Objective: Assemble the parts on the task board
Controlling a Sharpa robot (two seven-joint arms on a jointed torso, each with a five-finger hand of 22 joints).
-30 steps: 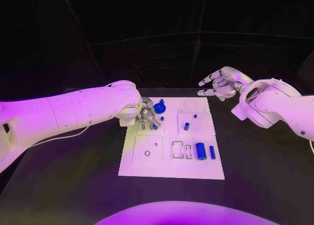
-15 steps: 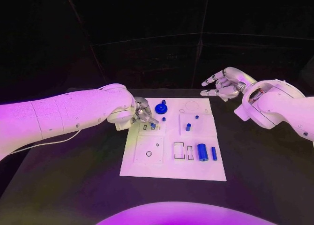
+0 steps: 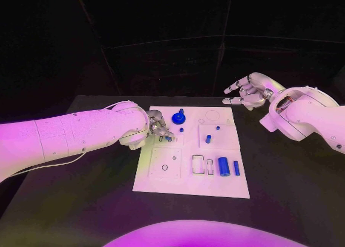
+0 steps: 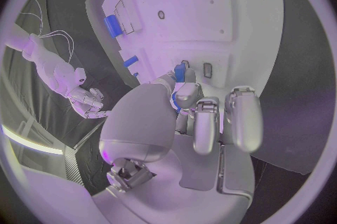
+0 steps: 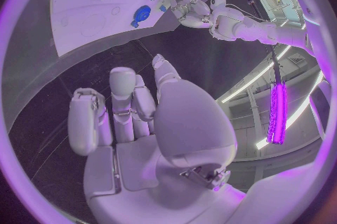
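The task board (image 3: 191,177) lies flat in the middle of the black tabletop (image 3: 76,206), its long side running away from the robot. Blue parts sit on it: a round disc part (image 3: 178,119) near the far edge, a small peg (image 3: 208,138) standing near the centre, and a thick cylinder (image 3: 224,166) with a thinner bar (image 3: 236,168) just beside it toward the board's right side. Outlined recesses show on the near half, among them a small ring (image 3: 164,167) and two narrow rectangular slots (image 3: 197,163).

The left robot hand (image 3: 158,128) is over the board's far left corner, fingers curled down close to the surface. In the left wrist view a small blue part (image 4: 180,74) is pinched at its fingertips (image 4: 184,89), right beside two small slots in the board (whether the part touches the board cannot be told).

The right robot hand (image 3: 246,91) hangs above the tabletop beyond the board's far right corner, well apart from the parts, its fingers loosely spread and holding nothing; the right wrist view shows its fingers (image 5: 119,95) apart over bare tabletop.
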